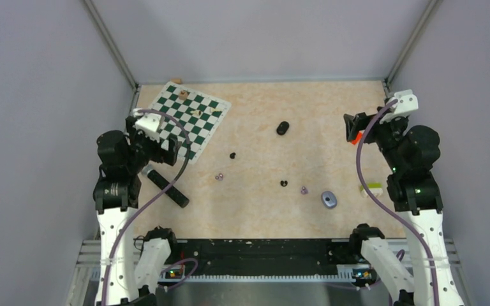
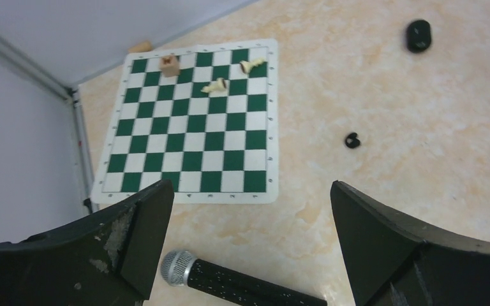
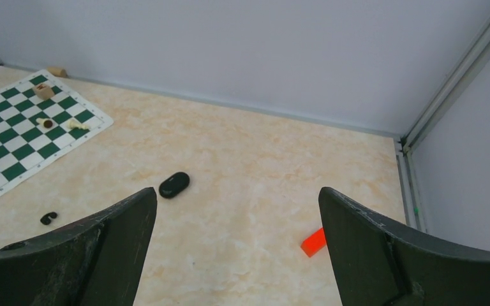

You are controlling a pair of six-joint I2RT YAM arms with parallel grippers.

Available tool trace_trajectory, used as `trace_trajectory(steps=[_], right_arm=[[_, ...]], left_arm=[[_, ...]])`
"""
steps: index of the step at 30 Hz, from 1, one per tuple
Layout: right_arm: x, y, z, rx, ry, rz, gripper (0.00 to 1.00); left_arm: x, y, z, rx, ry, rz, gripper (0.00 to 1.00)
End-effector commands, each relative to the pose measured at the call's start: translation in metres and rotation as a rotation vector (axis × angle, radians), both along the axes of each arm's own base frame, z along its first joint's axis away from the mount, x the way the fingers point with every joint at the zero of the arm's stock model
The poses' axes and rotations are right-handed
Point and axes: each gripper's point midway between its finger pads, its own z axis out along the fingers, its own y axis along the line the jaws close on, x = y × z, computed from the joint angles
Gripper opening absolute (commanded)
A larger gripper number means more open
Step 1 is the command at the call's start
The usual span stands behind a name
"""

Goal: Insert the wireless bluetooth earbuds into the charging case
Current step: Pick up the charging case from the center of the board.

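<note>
Two black earbuds [image 1: 233, 155] [image 1: 284, 183] and two pale purple earbuds [image 1: 218, 176] [image 1: 304, 190] lie loose mid-table. A shut black charging case [image 1: 282, 128] sits farther back, and a grey-purple case [image 1: 328, 199] lies near the front right. My left gripper [image 1: 167, 148] hangs open over the chessboard's near corner, far left of the earbuds. My right gripper [image 1: 352, 127] hangs open at the far right, nothing between its fingers. The left wrist view shows the black case [image 2: 418, 35] and both black earbuds, one cut off at the edge. The right wrist view shows the black case [image 3: 174, 184] and a black earbud [image 3: 48, 218].
A green chessboard [image 1: 188, 118] with a few pieces lies at the back left. A black microphone [image 1: 166, 187] rests below the left gripper. An orange block [image 1: 356, 136] sits under the right gripper, and a green-white object [image 1: 371, 188] lies near the right arm.
</note>
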Motion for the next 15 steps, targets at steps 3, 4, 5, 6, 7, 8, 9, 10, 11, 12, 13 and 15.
trace_trajectory(steps=[3, 4, 5, 6, 7, 8, 9, 10, 11, 12, 13, 15], right_arm=[[0.016, -0.028, 0.014, -0.069, -0.046, -0.145, 0.97], [0.021, -0.032, 0.008, -0.083, -0.019, -0.164, 0.96], [0.028, -0.036, -0.001, -0.097, 0.017, -0.182, 0.96], [0.034, -0.041, -0.010, -0.109, 0.054, -0.210, 0.96], [0.041, -0.044, -0.019, -0.117, 0.091, -0.226, 0.96], [0.049, -0.045, -0.032, -0.127, 0.137, -0.235, 0.97], [0.056, -0.046, -0.043, -0.133, 0.181, -0.238, 0.96], [0.063, -0.047, -0.054, -0.133, 0.224, -0.249, 0.96], [0.070, -0.047, -0.064, -0.129, 0.263, -0.255, 0.96], [0.076, -0.048, -0.073, -0.120, 0.296, -0.263, 0.95], [0.082, -0.046, -0.083, -0.110, 0.331, -0.264, 0.95], [0.092, -0.039, -0.101, -0.089, 0.387, -0.234, 0.94]], left_arm=[[-0.015, -0.028, -0.038, 0.041, 0.080, -0.217, 0.99], [-0.012, -0.026, -0.045, 0.032, 0.095, -0.201, 0.99], [-0.008, -0.023, -0.051, 0.019, 0.108, -0.182, 0.99], [-0.003, -0.022, -0.058, 0.000, 0.120, -0.163, 0.99], [0.001, -0.020, -0.065, -0.011, 0.130, -0.152, 0.99], [0.004, -0.020, -0.072, -0.011, 0.149, -0.152, 0.99], [0.007, -0.019, -0.077, -0.016, 0.165, -0.143, 0.99], [0.010, -0.015, -0.080, -0.023, 0.175, -0.117, 0.99], [0.013, -0.014, -0.083, -0.035, 0.188, -0.108, 0.99], [0.014, -0.016, -0.085, -0.043, 0.196, -0.114, 0.99], [0.014, -0.018, -0.087, -0.051, 0.205, -0.125, 0.99], [0.012, -0.022, -0.090, -0.055, 0.211, -0.150, 0.99]])
